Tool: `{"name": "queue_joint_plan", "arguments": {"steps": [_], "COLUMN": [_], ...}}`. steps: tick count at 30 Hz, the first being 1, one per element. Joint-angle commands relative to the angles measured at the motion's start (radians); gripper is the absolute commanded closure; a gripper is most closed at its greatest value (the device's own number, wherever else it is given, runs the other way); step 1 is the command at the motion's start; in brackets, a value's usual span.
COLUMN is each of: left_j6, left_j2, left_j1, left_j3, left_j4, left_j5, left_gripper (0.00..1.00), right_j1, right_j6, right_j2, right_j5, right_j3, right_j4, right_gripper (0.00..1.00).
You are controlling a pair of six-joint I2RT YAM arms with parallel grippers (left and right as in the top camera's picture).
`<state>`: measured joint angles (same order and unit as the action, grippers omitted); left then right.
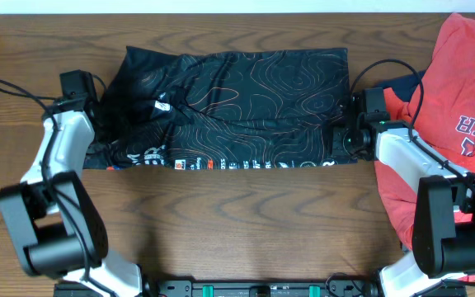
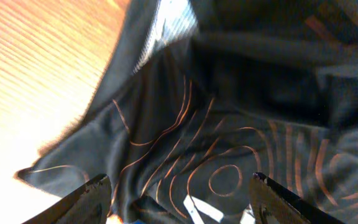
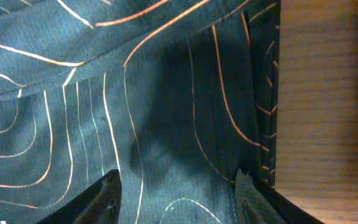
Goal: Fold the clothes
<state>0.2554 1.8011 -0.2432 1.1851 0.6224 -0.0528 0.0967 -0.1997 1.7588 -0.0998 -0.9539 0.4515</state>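
Observation:
The black jersey (image 1: pixel 237 107) with thin orange contour lines lies across the far half of the table, its lower part folded up so a strip of white and orange logos runs along its near edge. My left gripper (image 1: pixel 99 111) is open over the jersey's rumpled left end; the left wrist view shows its fingers (image 2: pixel 178 190) spread over black cloth (image 2: pixel 229 124) with orange rings. My right gripper (image 1: pixel 346 124) is open over the jersey's right edge; the right wrist view shows its fingers (image 3: pixel 178 186) spread over flat cloth (image 3: pixel 104 74) beside its side hem.
A red T-shirt (image 1: pixel 460 91) with white lettering lies at the right edge, over a bit of navy cloth (image 1: pixel 402 87). My left arm's black cable (image 1: pixel 15 91) loops above the wooden table (image 1: pixel 237 223) at the left.

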Motion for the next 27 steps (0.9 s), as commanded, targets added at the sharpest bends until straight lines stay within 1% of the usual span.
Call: {"name": "queue_joint_plan", "arguments": {"steps": [1,5,7,10,11,14,15,18,22,24,27], "left_j6": [0.008,0.011,0.013,0.013,0.013,0.013,0.025,0.056,0.056,0.056,0.057], "left_j2": [0.066,0.123,0.139,0.145,0.145,0.145,0.145,0.145,0.144,0.144,0.139], "left_j1": [-0.005,-0.005,-0.005,-0.005,-0.007,-0.018,-0.026,-0.052,-0.096,-0.119,-0.152], "left_j3": [-0.005,-0.005,-0.005,-0.005,-0.005,-0.007,-0.009,-0.016,-0.017,-0.017,-0.017], "left_j4": [-0.003,0.018,0.04,0.08,0.094,0.136,0.155,0.212,0.301,0.331,0.394], "left_j5": [-0.01,-0.011,-0.01,0.027,0.047,0.068,0.069,0.068,0.073,0.073,0.073], "left_gripper": [0.28,0.28,0.28,0.28,0.28,0.28,0.28,0.28,0.28,0.28,0.28], "right_j1": [0.009,0.009,0.009,0.01,0.01,0.009,0.009,0.005,-0.005,-0.01,-0.015], "right_j6": [0.014,0.014,0.014,0.013,0.013,-0.008,-0.017,-0.066,-0.205,-0.234,-0.257], "right_j2": [0.005,0.012,0.021,0.043,0.054,0.083,0.089,0.087,0.085,0.085,0.085], "right_j5": [-0.013,-0.004,-0.002,-0.002,-0.003,-0.002,-0.002,0.008,0.109,0.15,0.182], "right_j3": [0.008,0.01,0.016,0.031,0.037,0.053,0.056,0.06,0.06,0.06,0.06], "right_j4": [0.003,0.016,0.02,0.024,0.029,0.067,0.095,0.199,0.365,0.432,0.506], "right_gripper": [0.46,0.49,0.52,0.56,0.59,0.75,0.8,0.87,0.92,0.94,0.95]}}
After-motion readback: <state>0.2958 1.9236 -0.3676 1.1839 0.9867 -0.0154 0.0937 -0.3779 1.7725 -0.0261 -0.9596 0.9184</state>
